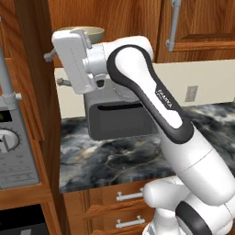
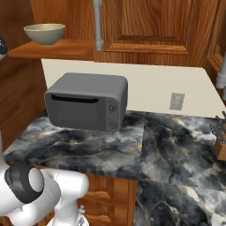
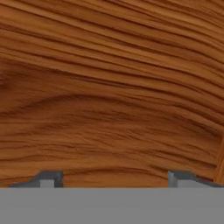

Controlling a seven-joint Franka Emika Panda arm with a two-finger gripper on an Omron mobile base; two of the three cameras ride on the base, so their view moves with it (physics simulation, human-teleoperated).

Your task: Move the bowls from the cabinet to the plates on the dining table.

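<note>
on the marbled counter [image 2: 88,150] we see a toaster oven [image 2: 86,107]; our claw [image 3: 114,180] gapes wide before wood grain.

The glossy white arm [image 1: 193,160] has black joint bands, small lettering, perhaps "FRANKA", and a boxy white hand.

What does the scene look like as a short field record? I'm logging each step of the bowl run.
bowl: upright on the open cabinet's shelf
tool: open, empty, facing wood grain close up
toaster oven: on the marbled counter, below the shelf
knife block: at the counter's right edge
</note>
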